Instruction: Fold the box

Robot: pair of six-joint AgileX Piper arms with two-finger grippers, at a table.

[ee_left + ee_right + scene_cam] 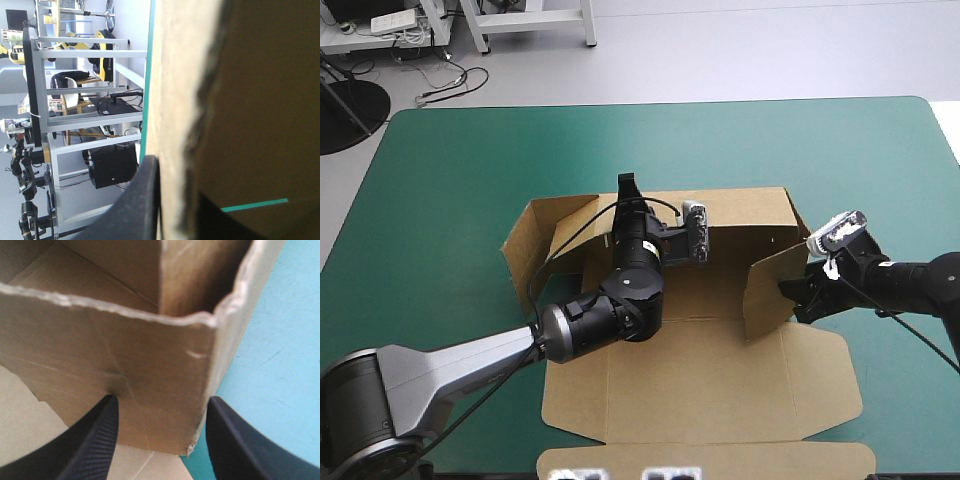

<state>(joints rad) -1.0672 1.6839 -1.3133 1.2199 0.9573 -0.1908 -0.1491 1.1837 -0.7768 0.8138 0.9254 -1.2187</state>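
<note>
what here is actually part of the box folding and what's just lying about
In the job: box, walls partly raised; left gripper, shut on its far wall; right gripper, open at its right wall.
Just there: cover, only the surface under it.

No writing can be read on the box [700,370] or elsewhere.

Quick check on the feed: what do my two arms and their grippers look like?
The left arm has a grey lower link, then black cylindrical joints with a silver band. The right arm shows black throughout. The left gripper and right gripper each carry two broad, curved black fins; the fingers have finely ribbed faces.
</note>
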